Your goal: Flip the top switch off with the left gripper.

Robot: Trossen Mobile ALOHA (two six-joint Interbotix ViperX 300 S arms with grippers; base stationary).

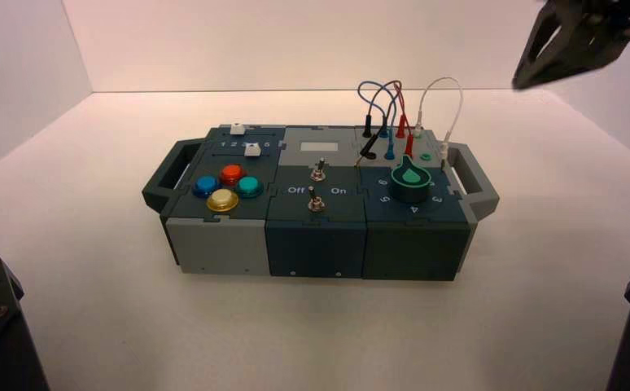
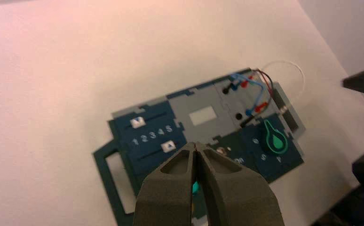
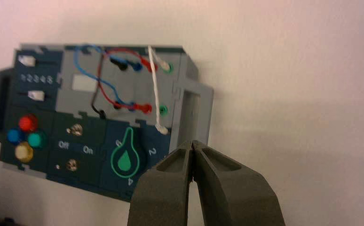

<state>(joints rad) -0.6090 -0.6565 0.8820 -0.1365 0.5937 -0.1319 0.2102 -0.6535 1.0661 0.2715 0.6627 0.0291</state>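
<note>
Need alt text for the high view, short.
A control box sits on a white table with two silver toggle switches at its centre, the top switch above the Off and On labels. Four coloured buttons sit left, a green knob and looped wires right. The right gripper hangs at upper right.

One box (image 1: 316,236) is seen on the counter (image 1: 92,309). Two silver toggle switches are counted: the top switch (image 1: 318,169) and a lower one (image 1: 316,200). Four round buttons are shown: red (image 1: 231,173), blue (image 1: 206,185), teal (image 1: 249,186), yellow (image 1: 222,199). Two white slider caps (image 1: 252,149) and one green knob (image 1: 410,182) are seen. Two handles (image 1: 165,181) are counted.
</note>
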